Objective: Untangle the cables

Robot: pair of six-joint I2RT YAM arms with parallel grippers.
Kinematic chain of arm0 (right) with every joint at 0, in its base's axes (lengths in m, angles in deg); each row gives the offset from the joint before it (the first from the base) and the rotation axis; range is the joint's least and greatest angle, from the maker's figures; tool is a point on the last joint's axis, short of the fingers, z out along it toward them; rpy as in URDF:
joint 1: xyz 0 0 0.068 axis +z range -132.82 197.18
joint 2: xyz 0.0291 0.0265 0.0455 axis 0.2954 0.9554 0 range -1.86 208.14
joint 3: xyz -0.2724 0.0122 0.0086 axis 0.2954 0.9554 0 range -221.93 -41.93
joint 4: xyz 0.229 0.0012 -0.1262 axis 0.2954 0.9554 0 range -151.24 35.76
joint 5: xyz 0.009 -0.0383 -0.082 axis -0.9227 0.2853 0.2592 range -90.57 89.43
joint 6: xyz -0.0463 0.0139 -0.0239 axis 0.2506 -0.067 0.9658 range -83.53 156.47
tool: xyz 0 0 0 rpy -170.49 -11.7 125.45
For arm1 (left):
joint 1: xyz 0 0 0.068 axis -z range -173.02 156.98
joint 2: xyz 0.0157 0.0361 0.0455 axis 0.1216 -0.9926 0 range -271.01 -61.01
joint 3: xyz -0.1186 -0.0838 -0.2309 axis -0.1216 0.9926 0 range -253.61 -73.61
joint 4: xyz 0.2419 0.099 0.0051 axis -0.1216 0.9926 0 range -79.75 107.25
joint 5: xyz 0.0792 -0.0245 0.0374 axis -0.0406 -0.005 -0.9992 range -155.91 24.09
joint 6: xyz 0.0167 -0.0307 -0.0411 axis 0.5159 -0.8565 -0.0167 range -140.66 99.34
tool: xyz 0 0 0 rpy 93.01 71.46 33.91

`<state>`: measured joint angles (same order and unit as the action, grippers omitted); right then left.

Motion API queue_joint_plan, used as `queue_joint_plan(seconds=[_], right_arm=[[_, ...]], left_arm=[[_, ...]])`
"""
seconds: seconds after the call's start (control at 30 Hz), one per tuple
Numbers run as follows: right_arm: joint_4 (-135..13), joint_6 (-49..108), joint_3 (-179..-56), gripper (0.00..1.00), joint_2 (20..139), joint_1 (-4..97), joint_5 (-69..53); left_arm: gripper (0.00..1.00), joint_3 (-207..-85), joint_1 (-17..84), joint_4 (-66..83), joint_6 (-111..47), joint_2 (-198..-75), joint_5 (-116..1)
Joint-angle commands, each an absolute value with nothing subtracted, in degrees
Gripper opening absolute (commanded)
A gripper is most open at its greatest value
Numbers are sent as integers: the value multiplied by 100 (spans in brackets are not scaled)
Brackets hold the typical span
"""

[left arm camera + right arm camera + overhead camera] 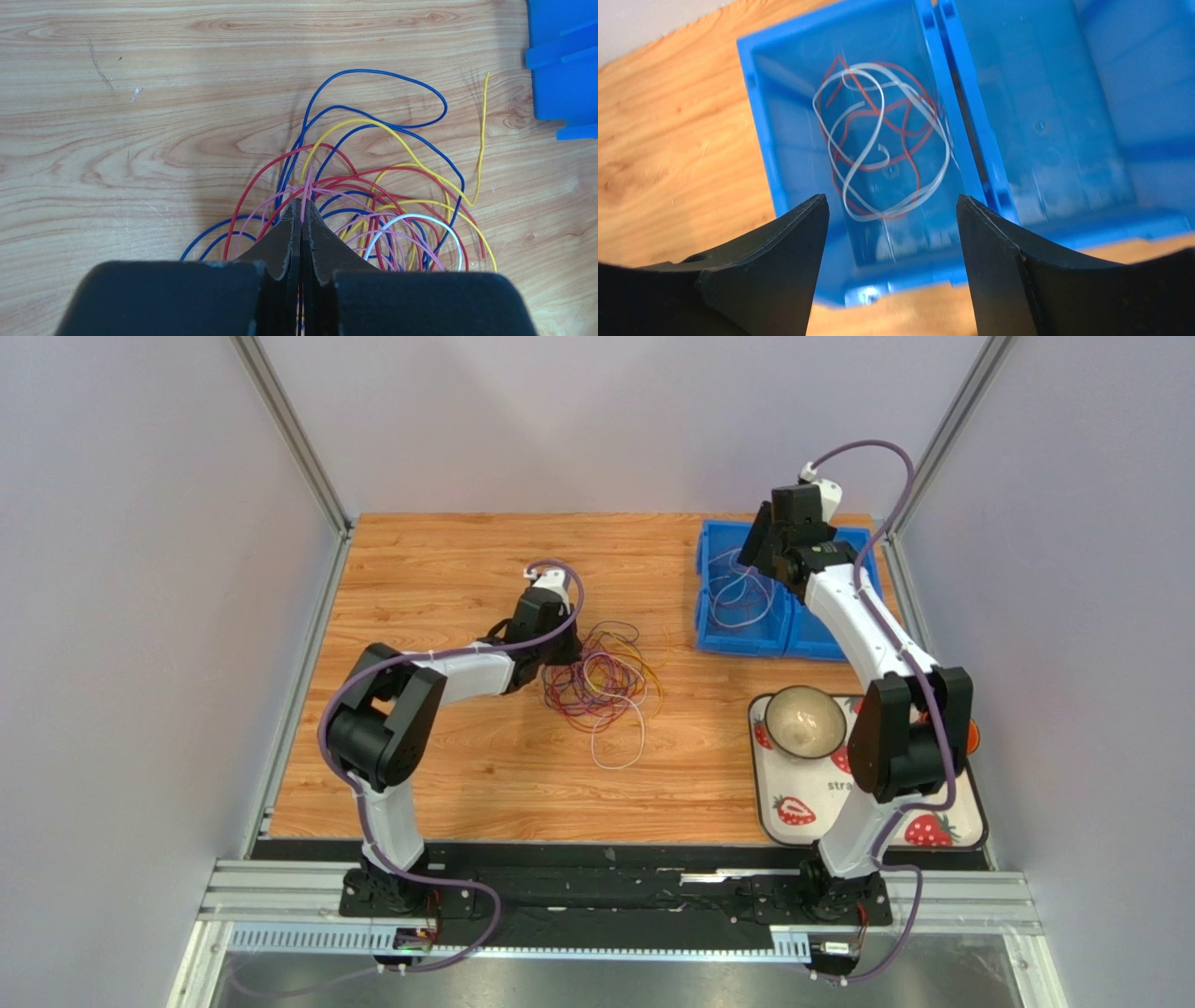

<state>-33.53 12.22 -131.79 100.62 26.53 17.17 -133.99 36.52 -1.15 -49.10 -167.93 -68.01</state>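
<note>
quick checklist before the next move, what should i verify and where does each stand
1. left pincer shut on pink cable: ok
2. right pincer open, holding nothing: ok
3. white and red cables lie inside the bin: ok
4. pile on the table untangled: not ok
5. pink cable free of the pile: cannot tell

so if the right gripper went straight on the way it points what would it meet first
Probably the white and red cables lying in the left compartment of the blue bin, then the bin floor. The right gripper, fingers open, points down into it; depth is unclear.
</note>
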Motion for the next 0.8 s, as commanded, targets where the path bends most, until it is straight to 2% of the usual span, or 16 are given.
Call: queue_joint_plan(seconds=[0.0, 0.27, 0.5, 0.77], right_arm=[[-2785, 1019, -13070, 72, 9009, 2676, 1438], [-2863, 799, -11613, 70, 7603, 3185, 436], [-2924, 729, -10988, 69, 7232, 4064, 31], [-3759, 597, -10609, 68, 7056, 4697, -1497]], left_arm=[[0, -13390, 3643, -381, -4940, -16385, -6740], [0, -13566, 3651, 58, -4887, -16043, -6476], [0, -13697, 3678, 611, -4869, -15331, -6257], [0, -14443, 3871, 1534, -4711, -14645, -6003]])
